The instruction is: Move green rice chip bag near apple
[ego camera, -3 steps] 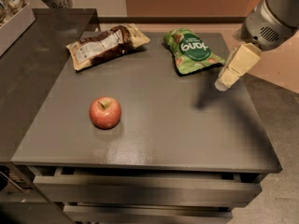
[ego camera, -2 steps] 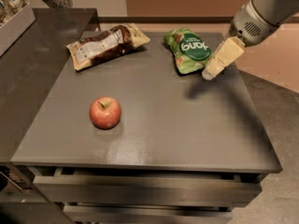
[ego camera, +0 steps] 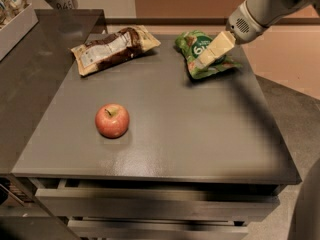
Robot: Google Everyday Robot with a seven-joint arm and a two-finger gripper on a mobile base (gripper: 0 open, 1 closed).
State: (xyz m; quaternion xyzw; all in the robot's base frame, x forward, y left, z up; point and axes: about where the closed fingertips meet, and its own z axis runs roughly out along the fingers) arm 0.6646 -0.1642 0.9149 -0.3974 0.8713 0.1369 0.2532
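Note:
The green rice chip bag lies flat at the far right of the grey table top. The gripper comes in from the upper right and its cream fingers hang right over the bag's middle, covering part of the logo. The apple, red with a yellowish patch at the stem, sits at the left middle of the table, well apart from the bag and the gripper.
A brown and cream snack bag lies at the far left of the table. A darker counter adjoins on the left with a white tray at its corner. Drawer fronts show below the front edge.
The gripper has moved left and toward the back, from the bare table right of the green bag to directly over the bag. The bags and the apple have not moved.

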